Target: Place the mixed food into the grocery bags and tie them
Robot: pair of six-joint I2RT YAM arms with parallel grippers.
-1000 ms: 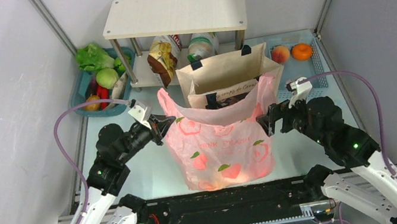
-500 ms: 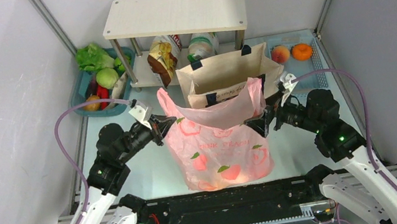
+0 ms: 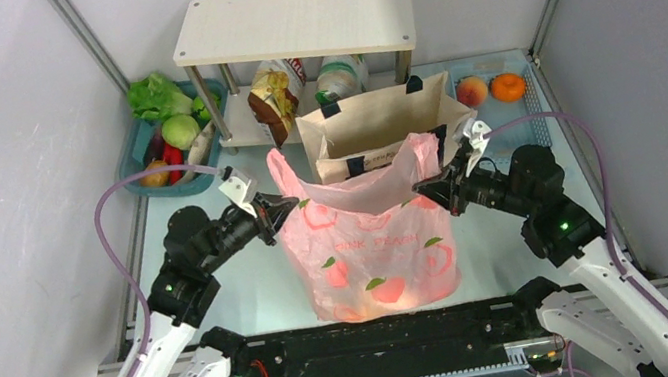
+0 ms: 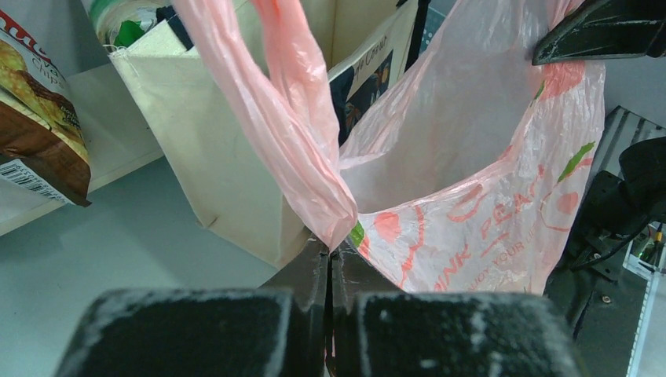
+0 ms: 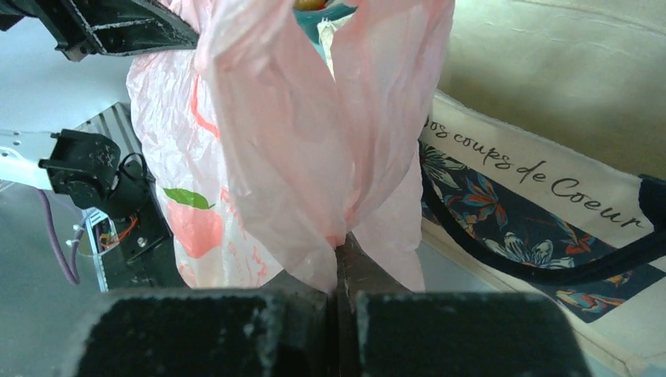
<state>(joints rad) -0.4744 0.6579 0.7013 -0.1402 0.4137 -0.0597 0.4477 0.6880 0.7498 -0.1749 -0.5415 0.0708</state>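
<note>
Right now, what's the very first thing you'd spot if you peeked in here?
The pink bag with peach prints, standing mid-table, grabs the eye first. The left gripper and the right gripper each pinch its top on one side, holding it up between them. Just behind it stands a beige canvas tote, and a blue basket of vegetables sits at the far left.

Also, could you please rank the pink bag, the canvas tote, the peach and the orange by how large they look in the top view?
1. pink bag
2. canvas tote, partly hidden behind it
3. peach and orange: about alike, so not ranked
</note>
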